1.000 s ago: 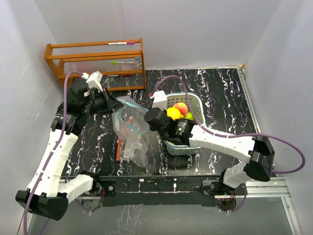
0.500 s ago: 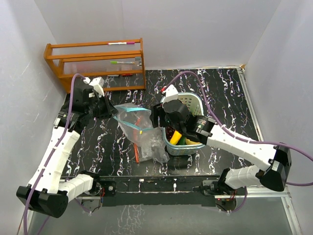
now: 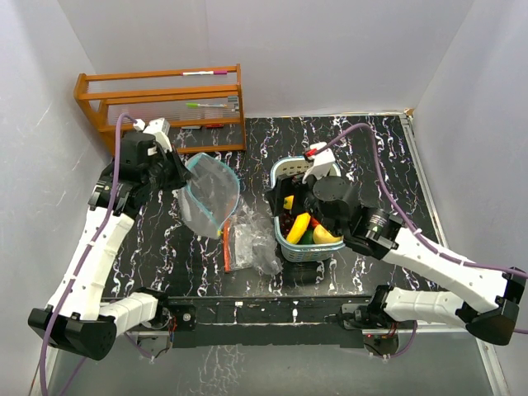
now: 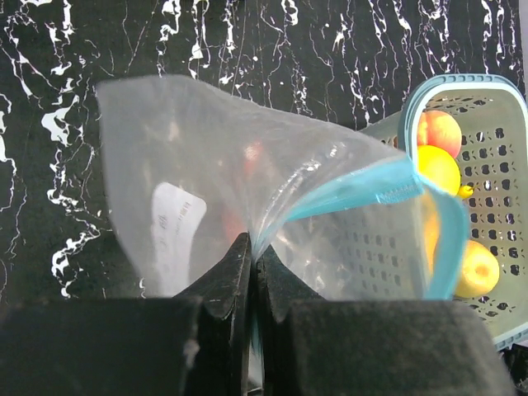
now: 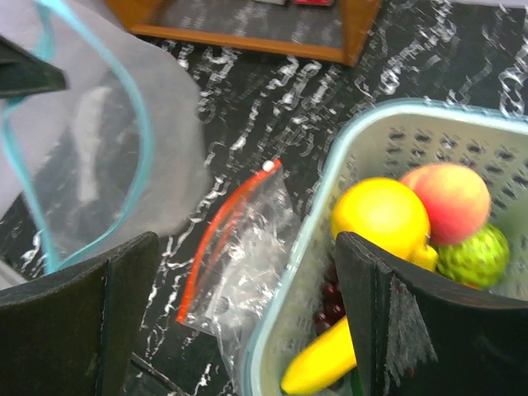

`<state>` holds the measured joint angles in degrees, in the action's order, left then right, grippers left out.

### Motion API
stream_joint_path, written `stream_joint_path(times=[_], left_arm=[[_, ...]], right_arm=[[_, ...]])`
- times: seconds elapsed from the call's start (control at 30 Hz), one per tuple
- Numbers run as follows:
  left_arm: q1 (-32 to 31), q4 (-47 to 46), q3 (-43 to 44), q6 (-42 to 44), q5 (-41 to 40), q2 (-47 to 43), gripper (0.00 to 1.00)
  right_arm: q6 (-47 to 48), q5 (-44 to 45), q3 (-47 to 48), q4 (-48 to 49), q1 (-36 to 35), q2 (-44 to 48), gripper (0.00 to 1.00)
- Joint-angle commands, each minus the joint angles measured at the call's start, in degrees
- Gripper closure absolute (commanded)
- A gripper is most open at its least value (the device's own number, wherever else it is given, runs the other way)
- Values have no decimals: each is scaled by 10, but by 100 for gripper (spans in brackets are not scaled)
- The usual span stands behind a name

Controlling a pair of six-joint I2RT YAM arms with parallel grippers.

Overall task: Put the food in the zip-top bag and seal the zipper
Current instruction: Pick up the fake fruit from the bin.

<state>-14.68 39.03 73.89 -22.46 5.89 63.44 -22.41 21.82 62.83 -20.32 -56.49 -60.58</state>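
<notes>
Holding the clear zip-top bag with the teal zipper up off the black marbled table, the left gripper has its jaws pressed together on the bag's rim. The mouth hangs open toward the centre of the overhead frame. The bag sits left of centre there, just beside the pale teal slotted plastic basket.

The right gripper hovers over the basket with its fingers spread wide and nothing between them.

By the look of it the task is at an early stage. In the right wrist view the glossy toy food lies in the basket at the right of the frame: a round yellow fruit, an orange-red fruit touching it, a bumpy green fruit below that, a yellow banana at the bottom, and dark purple grapes half hidden between them. A reddish blur shows through the held bag in the left wrist view. Whether it is a piece inside or something behind the plastic cannot be told.

A second crumpled clear bag with a red zipper lies flat on the table between the held bag and the basket. A wooden rack stands at the upper left.

What is left, then, is picking each fruit, dropping it through the open mouth, and closing the zipper.
</notes>
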Motion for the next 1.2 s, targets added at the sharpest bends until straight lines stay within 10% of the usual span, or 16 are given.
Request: stream_joint_path(times=[0.0,0.7,0.87,1.07,1.17], left_arm=[[4,-2,20,5,10,-2,100],[4,-57,-61,-23,89,-3,100],[4,-67,-75,-28,103,-2,100],[4,-67,-78,-26,101,-2,100],[4,-67,-77,-27,103,-2,100]], right_arm=[[-62,110,-12,-63,17,4,9],[-26,-70,-134,17,196,-89,15],[-13,-78,-132,35,203,-124,34],[-17,-83,-136,29,203,-127,87],[-23,-80,-127,8,203,-94,92]])
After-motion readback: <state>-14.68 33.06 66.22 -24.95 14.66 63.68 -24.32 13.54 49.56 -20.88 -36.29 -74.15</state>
